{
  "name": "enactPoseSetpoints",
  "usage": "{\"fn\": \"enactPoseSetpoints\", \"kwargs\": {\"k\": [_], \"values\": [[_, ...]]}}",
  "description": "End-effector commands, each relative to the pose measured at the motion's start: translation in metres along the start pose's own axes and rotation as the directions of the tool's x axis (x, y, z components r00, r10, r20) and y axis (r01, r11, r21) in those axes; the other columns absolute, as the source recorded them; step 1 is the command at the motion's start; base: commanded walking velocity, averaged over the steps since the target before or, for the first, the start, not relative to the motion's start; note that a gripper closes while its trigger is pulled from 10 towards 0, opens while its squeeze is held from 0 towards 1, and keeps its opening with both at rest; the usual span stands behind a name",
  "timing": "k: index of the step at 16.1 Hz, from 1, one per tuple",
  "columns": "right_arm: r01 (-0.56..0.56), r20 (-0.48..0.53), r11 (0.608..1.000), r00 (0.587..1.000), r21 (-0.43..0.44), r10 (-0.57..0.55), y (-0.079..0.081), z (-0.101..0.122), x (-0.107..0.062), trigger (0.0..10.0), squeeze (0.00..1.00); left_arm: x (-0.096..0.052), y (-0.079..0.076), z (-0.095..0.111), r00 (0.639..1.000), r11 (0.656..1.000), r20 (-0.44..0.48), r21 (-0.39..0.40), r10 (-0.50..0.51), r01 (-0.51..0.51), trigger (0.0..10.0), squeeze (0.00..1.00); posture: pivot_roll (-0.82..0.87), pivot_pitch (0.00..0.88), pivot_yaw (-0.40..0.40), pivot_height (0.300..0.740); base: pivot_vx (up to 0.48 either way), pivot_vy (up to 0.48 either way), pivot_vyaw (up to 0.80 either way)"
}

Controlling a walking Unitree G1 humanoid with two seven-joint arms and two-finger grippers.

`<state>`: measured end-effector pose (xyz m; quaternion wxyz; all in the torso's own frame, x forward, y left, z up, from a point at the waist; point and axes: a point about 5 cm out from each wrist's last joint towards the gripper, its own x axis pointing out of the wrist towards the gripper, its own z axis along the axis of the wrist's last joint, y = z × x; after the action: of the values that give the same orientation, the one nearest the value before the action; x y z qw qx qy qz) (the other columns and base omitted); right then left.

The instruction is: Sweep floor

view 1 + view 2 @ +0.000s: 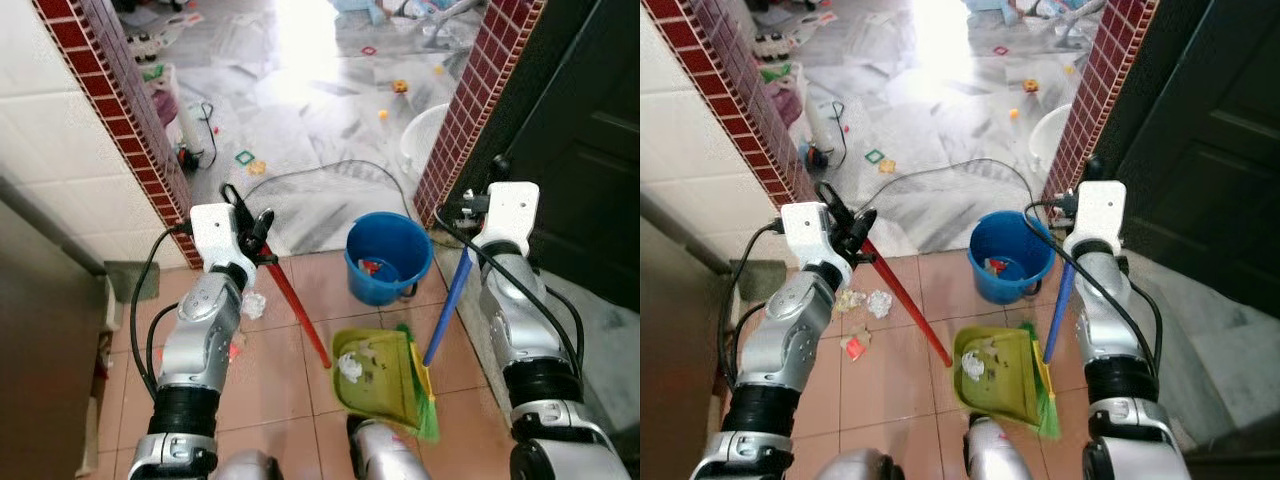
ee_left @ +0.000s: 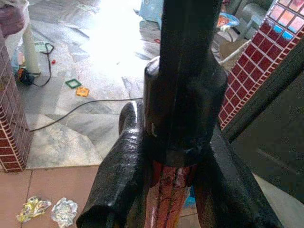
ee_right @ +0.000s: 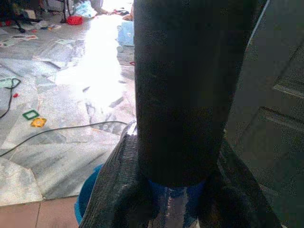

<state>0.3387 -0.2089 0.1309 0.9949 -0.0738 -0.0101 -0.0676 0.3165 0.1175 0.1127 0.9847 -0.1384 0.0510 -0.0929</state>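
- The left gripper [image 1: 855, 232] is clamping the red dustpan handle [image 1: 905, 300], holding the green dustpan [image 1: 995, 375] flat on the tiled floor [image 1: 890, 390] beside the blue bucket [image 1: 1010, 255] for collecting.
- The right gripper [image 1: 466, 212] is clamping the blue broom handle [image 1: 447, 300], bristles [image 1: 424, 395] touching the pan's edge; wrappers [image 1: 865, 303] are waiting near the left arm.

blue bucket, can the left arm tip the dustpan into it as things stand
Probably yes. The left gripper is shut on the red dustpan handle, and the green dustpan, holding crumpled paper, sits on the tiles just in front of the blue bucket. Nothing lies between them; the broom stands to the side.
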Motion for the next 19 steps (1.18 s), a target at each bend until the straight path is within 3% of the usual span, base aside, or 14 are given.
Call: {"fn": "enactPoseSetpoints", "kwargs": {"k": [1, 7, 9, 12, 15, 19], "values": [[-0.004, -0.032, 1.000, 0.999, -0.002, 0.004, 0.000, -0.006, -0.001, 10.0, 0.00, 0.001, -0.006, 0.014, 0.997, 0.999, 0.066, -0.019, -0.035, 0.036, 10.0, 0.00, -0.08, 0.095, 0.030, 0.740, 0.000, 0.000, -0.80], [-0.025, -0.029, 1.000, 0.999, -0.001, 0.025, 0.006, -0.008, -0.003, 10.0, 0.00, -0.003, -0.005, 0.014, 0.997, 0.999, 0.072, 0.004, -0.035, 0.035, 10.0, 0.00, -0.08, 0.094, 0.031, 0.740, 0.000, 0.000, -0.80], [-0.049, -0.015, 0.999, 0.999, 0.006, 0.049, 0.013, -0.007, -0.006, 10.0, 0.00, -0.012, 0.001, 0.018, 0.994, 0.997, 0.099, 0.073, -0.037, 0.030, 10.0, 0.00, -0.08, 0.093, 0.033, 0.740, 0.000, 0.000, -0.80], [-0.070, -0.007, 0.997, 0.998, 0.016, 0.070, 0.020, -0.007, -0.007, 10.0, 0.00, -0.017, 0.012, 0.020, 0.993, 0.996, 0.117, 0.093, 0.006, -0.017, 10.0, 0.00, -0.07, 0.090, 0.031, 0.740, 0.000, 0.000, -0.80], [-0.253, 0.024, 0.967, 0.967, -0.007, 0.253, 0.050, 0.002, -0.016, 10.0, 0.00, -0.026, 0.026, 0.020, 0.993, 0.993, 0.110, 0.100, 0.053, -0.065, 10.0, 0.00, -0.07, 0.086, 0.025, 0.740, 0.000, 0.000, -0.80], [-0.344, -0.013, 0.939, 0.939, -0.004, 0.343, 0.050, 0.002, -0.030, 10.0, 0.00, -0.038, 0.038, 0.031, 0.983, 0.986, 0.151, 0.107, 0.108, -0.125, 10.0, 0.00, -0.09, 0.086, 0.016, 0.740, 0.000, 0.000, -0.69]]}}
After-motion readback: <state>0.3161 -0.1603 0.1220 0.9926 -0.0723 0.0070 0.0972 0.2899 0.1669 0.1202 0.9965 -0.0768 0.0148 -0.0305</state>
